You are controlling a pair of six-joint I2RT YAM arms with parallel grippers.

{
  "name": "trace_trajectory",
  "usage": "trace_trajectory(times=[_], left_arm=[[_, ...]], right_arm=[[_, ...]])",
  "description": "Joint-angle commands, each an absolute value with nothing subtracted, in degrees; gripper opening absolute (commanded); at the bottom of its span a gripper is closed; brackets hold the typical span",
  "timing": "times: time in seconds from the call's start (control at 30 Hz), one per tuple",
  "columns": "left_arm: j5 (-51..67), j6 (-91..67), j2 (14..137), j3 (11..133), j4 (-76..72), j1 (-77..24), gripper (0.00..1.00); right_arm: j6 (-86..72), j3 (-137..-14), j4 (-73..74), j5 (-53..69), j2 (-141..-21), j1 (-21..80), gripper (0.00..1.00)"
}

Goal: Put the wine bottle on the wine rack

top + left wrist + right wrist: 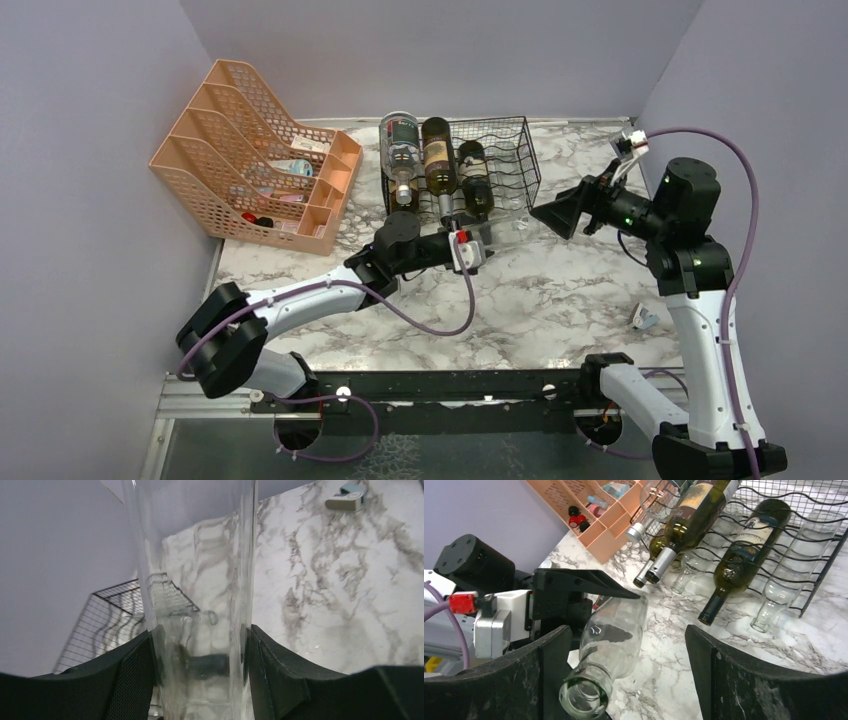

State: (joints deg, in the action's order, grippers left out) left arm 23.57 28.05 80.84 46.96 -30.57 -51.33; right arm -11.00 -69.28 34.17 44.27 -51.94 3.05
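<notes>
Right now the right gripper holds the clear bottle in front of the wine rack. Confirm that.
Wrong arm: the left gripper holds the clear bottle in front of the wine rack. The right wrist view shows it clamped there, with the right gripper open and empty.

Overhead view from behind, looking down; wrist views close, sharing wine rack (114, 614)

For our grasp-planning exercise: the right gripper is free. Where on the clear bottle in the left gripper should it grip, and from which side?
Probably the neck, just behind the mouth. The left gripper clamps the wide body of the clear bottle, leaving its narrow neck free toward the open right gripper. Approach from that side, straddling the neck.
</notes>
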Motion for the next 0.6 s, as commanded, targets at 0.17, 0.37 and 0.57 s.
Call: trace_trajectory(times=[0.17, 0.37, 0.57], left_arm=[[18.44, 61.02, 74.33, 45.09, -34.3, -51.24, 0.0], [18.56, 70.71, 74.94, 46.01, -33.52, -51.25, 0.0], [20.49, 76.68, 75.05, 45.9, -32.96, -51.44, 0.0]], right_arm=[[-5.22, -71.49, 38.36, 44.02, -52.64, 6.8, 0.86], [-3.76, -71.68, 39.95, 42.53, -54.28, 10.05, 0.86], [-3.62, -70.4, 39.87, 42.11, -55.93, 11.61, 0.85]])
